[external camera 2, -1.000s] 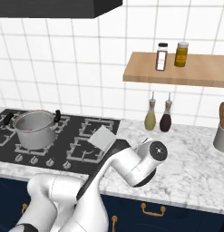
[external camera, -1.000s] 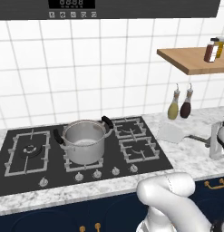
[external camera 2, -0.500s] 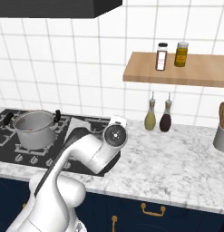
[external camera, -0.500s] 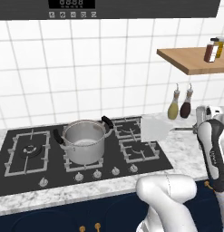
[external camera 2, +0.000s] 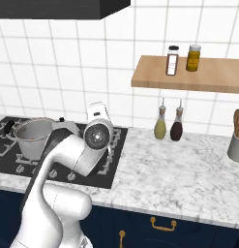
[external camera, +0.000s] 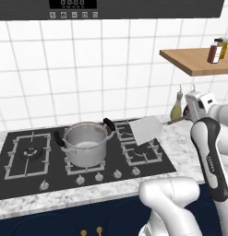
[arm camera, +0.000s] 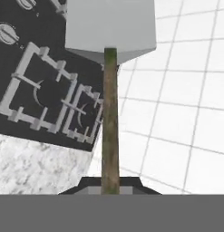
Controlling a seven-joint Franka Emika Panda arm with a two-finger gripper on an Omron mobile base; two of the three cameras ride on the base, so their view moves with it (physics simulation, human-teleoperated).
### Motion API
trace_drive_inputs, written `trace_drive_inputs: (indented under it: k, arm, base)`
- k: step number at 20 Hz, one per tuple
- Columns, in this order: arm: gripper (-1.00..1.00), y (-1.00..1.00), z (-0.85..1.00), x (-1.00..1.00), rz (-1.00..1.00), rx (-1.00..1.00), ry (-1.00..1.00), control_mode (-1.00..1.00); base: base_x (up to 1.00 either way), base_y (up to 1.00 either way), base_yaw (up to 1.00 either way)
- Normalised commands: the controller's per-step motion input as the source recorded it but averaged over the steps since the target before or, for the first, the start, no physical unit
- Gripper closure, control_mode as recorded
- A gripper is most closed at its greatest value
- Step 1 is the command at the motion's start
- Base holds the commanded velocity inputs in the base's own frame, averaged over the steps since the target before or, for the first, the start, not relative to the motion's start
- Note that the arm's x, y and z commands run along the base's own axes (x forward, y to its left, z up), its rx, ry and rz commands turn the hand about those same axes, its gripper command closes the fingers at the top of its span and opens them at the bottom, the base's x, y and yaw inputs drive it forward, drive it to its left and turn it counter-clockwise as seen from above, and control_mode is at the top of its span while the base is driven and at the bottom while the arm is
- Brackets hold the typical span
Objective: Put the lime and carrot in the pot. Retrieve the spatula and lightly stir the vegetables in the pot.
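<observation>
The steel pot (external camera: pixel 85 146) with two black handles stands on the hob's middle burner, also seen at the left as the pot (external camera 2: pixel 32 137). From here its inside shows neither lime nor carrot. The spatula's light-grey blade (external camera: pixel 147 129) hovers above the right burners, just right of the pot. Its thin dark handle runs right into my gripper (external camera: pixel 185 118), which is shut on it. In the hand view the spatula handle (arm camera: pixel 110 118) rises from my gripper (arm camera: pixel 110 183) to the blade (arm camera: pixel 111 27), with burner grates below.
The black hob (external camera: pixel 23 173) has knobs along its front edge. Two bottles (external camera 2: pixel 160 127) stand by the wall on the marble counter (external camera 2: pixel 188 169). A utensil holder (external camera 2: pixel 235 145) is at far right. Above, a wooden shelf (external camera 2: pixel 198 77) carries two jars.
My arm has swung left with the spatula, carrying the blade from over the counter's edge to above the right burners, closer to the pot. The pot has not moved.
</observation>
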Motion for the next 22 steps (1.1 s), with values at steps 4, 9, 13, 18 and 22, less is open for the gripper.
trace_drive_inputs:
  k: [4, 9, 13, 18, 22]
  arm:
    - [1.0, 0.46, 0.7, 0.04, 0.38, -0.34, -0.34, -1.0]
    - [1.0, 0.66, 0.52, 0.01, 0.33, -0.34, -0.43, -1.0]
    - [1.0, 0.61, 0.4, 0.0, 0.26, -0.28, -0.38, -1.0]
    - [1.0, 0.48, 0.56, 0.0, 0.31, -0.27, -0.3, -1.0]
    - [1.0, 0.39, 0.55, -0.03, 0.3, -0.32, -0.27, -1.0]
  base:
    - [0.0, 0.0, 0.0]
    - [0.0, 0.0, 0.0]
    - [0.0, 0.0, 0.0]
    - [0.0, 0.0, 0.0]
    - [0.0, 0.0, 0.0]
